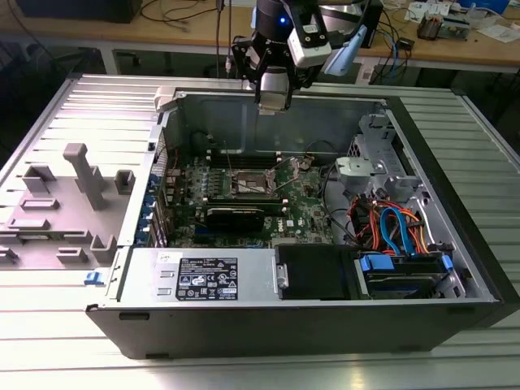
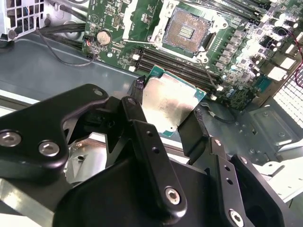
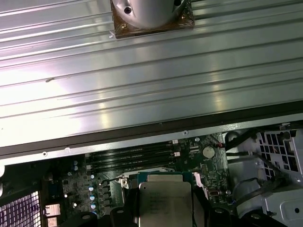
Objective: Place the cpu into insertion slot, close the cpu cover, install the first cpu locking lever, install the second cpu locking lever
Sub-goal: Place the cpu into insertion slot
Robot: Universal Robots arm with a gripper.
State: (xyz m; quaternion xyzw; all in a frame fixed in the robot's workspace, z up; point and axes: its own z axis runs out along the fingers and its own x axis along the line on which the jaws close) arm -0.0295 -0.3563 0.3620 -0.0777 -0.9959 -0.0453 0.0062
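One big case (image 1: 244, 122) lies open on the ribbed counter (image 1: 455, 366) in the exterior view. Inside it sits a green board (image 1: 305, 203) with the slot (image 1: 250, 183) near the middle. Orange and blue cables (image 1: 394, 227) are packed into the case on the exterior view's right. The gripper (image 1: 275, 99) hangs over the far wall of the case, well above the slot. A grey tray (image 1: 57, 211) lies beside the case, on the exterior view's left.

In the second wrist view, the gripper (image 2: 169, 100) pinches the cpu (image 2: 173, 109) by two sides with its black fingers (image 2: 135, 106). The cpu is up in the air, tilted, apart from the slot (image 2: 187, 30). Gold pins show inside the slot.

In the first wrist view, the cpu (image 3: 165, 198) sits between the fingers (image 3: 129, 213), silver top showing. The board (image 3: 104, 189) and counter (image 3: 142, 85) lie beyond it.
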